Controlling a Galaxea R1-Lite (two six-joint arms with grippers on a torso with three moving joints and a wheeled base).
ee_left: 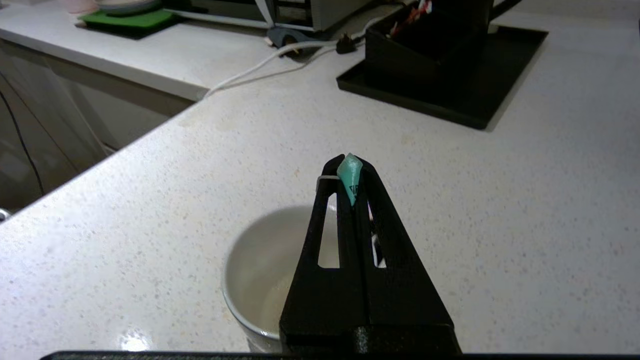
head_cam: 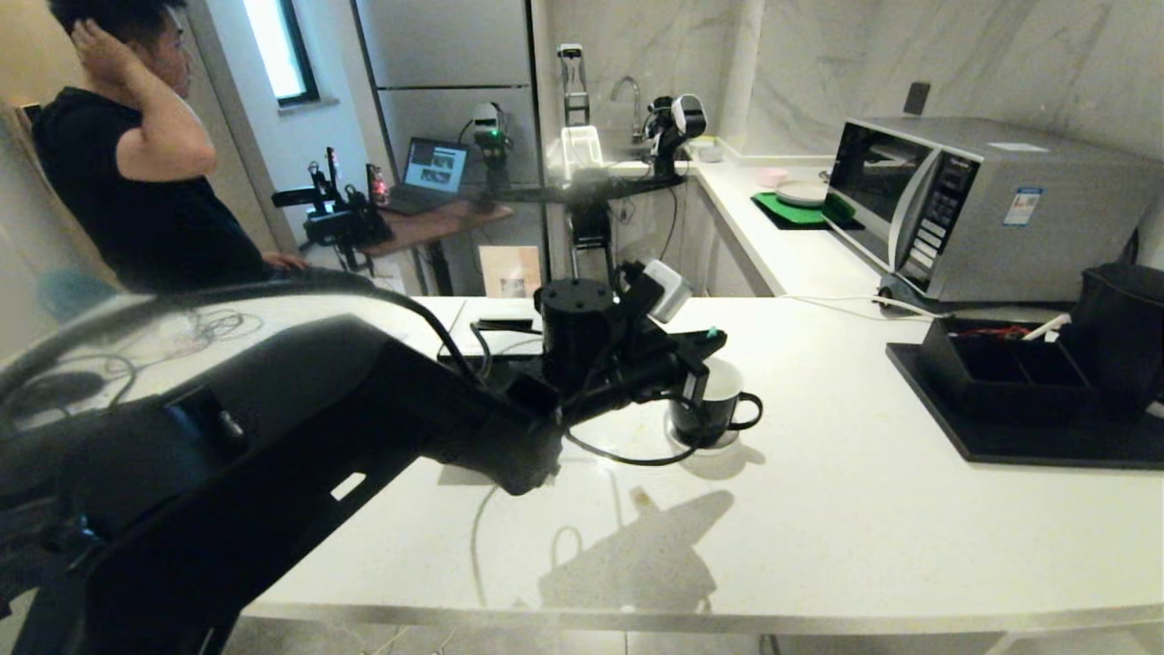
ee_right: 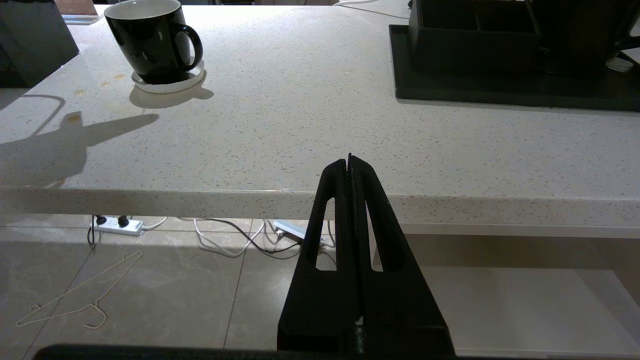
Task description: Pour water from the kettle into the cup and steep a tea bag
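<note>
The cup [head_cam: 718, 409], a black mug with a white inside, stands on a white coaster near the middle of the counter. It also shows in the left wrist view [ee_left: 260, 270] and the right wrist view [ee_right: 150, 40]. My left gripper [head_cam: 714, 338] hangs just above its rim, shut [ee_left: 350, 167] on a small teal tag [ee_left: 349, 175] with a white string. The tea bag itself is hidden under the fingers. The black kettle [head_cam: 1123, 337] stands at the right edge. My right gripper [ee_right: 349, 162] is shut and empty, higher than the counter top, near its front edge.
A black tray [head_cam: 1000, 446] with a black compartment box [head_cam: 1000, 373] sits right of the cup. A microwave [head_cam: 991, 209] stands behind it, with a white cable [ee_left: 260, 62] on the counter. A person [head_cam: 145, 182] sits at the far left.
</note>
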